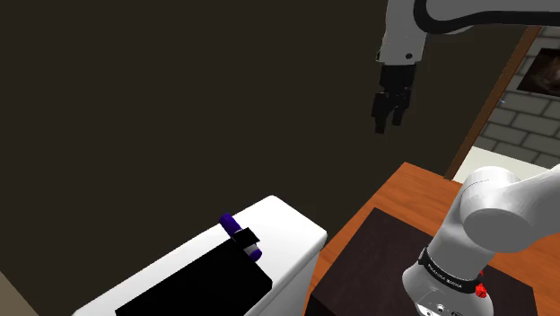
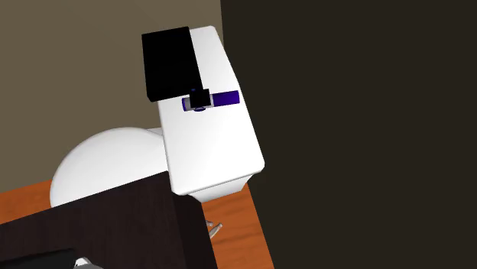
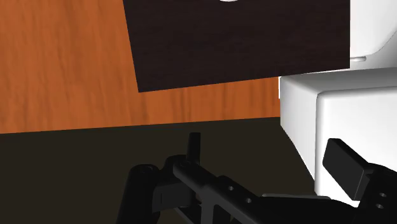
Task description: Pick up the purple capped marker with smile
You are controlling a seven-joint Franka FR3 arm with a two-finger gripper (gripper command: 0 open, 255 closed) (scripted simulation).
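Observation:
The marker (image 1: 230, 222) is purple with a black band around its middle. It lies flat on the white lid (image 1: 287, 229) of a toilet tank, next to a flat black box (image 1: 197, 287). In the second exterior view the marker (image 2: 227, 98) lies across the lid (image 2: 218, 149), just below the black box (image 2: 168, 61). My gripper (image 1: 389, 115) hangs high in the air, far above the marker and toward the shoulder view's right. Its fingers stand apart and hold nothing. In the wrist view the gripper (image 3: 270, 159) points down past a corner of the white tank (image 3: 343, 108).
A dark wall (image 1: 179, 90) rises behind the tank. My dark brown stand (image 1: 377, 260) sits on an orange wooden floor (image 3: 63, 63) close beside the tank. The white toilet bowl (image 2: 107, 164) juts out from the tank's long side, beside the stand (image 2: 99, 229). A brick wall (image 1: 529, 117) shows at the far right.

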